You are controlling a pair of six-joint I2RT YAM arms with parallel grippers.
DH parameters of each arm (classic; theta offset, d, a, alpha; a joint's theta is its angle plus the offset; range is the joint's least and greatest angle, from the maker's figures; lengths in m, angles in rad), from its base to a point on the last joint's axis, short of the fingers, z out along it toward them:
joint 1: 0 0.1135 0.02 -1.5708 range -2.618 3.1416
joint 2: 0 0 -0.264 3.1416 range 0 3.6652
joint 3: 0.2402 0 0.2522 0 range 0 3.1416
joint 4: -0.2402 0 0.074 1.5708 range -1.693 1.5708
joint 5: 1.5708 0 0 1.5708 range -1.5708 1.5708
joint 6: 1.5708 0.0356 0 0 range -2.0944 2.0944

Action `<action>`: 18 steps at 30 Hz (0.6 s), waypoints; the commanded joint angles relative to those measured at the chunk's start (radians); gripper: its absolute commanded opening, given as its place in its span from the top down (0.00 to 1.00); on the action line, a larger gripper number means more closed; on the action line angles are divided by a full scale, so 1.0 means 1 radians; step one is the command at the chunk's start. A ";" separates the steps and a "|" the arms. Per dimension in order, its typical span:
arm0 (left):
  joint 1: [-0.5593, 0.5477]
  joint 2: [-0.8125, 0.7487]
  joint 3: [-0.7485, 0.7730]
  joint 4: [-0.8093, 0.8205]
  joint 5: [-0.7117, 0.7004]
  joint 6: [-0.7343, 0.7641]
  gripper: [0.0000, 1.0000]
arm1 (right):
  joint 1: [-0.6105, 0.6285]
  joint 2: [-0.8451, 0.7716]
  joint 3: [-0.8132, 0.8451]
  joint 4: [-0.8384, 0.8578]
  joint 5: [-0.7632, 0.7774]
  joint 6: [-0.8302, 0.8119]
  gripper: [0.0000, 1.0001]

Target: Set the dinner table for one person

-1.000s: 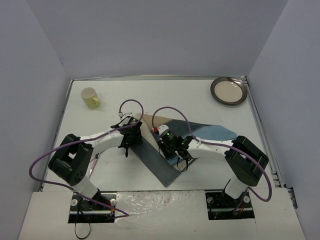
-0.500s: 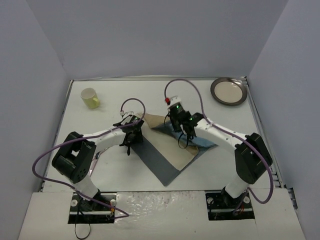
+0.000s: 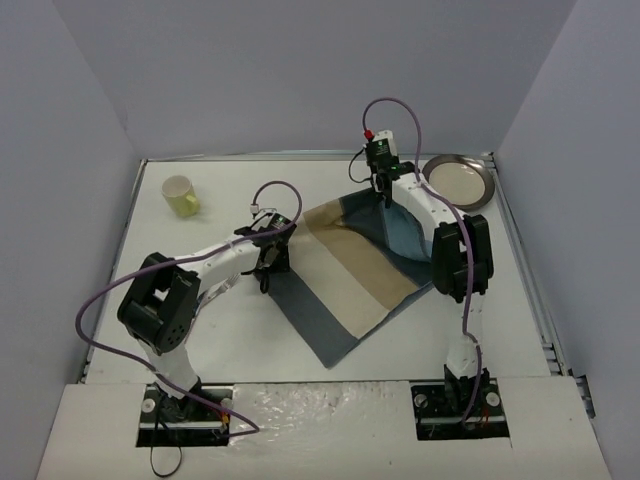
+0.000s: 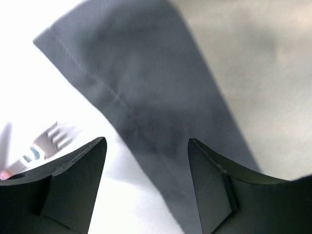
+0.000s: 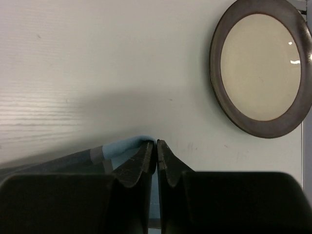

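"Worktop [image 3: 230,335] first: where does it sit?"
"White, spread out ahead of both arm bases, walled on three sides. A striped placemat [image 3: 350,285] lies skewed across its middle."
"And the left pincer [image 4: 146,141]?"
"Fingers wide apart, nothing in them, above the mat's grey edge (a fork [image 4: 48,139] lies just beside it)."
"The right pincer [image 5: 156,142]?"
"Farther back, pinched tight on the mat's blue corner. Plate [image 5: 261,68] near it, yellow cup [image 3: 181,195] far left."
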 commanded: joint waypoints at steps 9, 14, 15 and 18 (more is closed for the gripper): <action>0.077 0.138 0.255 -0.025 -0.063 0.143 0.36 | -0.071 0.150 0.336 0.042 0.090 -0.182 0.65; 0.061 0.054 0.278 -0.009 -0.002 0.145 0.29 | -0.090 0.061 0.321 0.053 0.030 -0.162 0.31; 0.051 0.034 0.275 -0.009 0.013 0.139 0.27 | -0.095 0.039 0.308 0.054 0.014 -0.148 0.27; 0.018 -0.018 0.255 -0.012 0.037 0.110 0.22 | -0.097 -0.031 0.242 0.053 -0.018 -0.113 0.23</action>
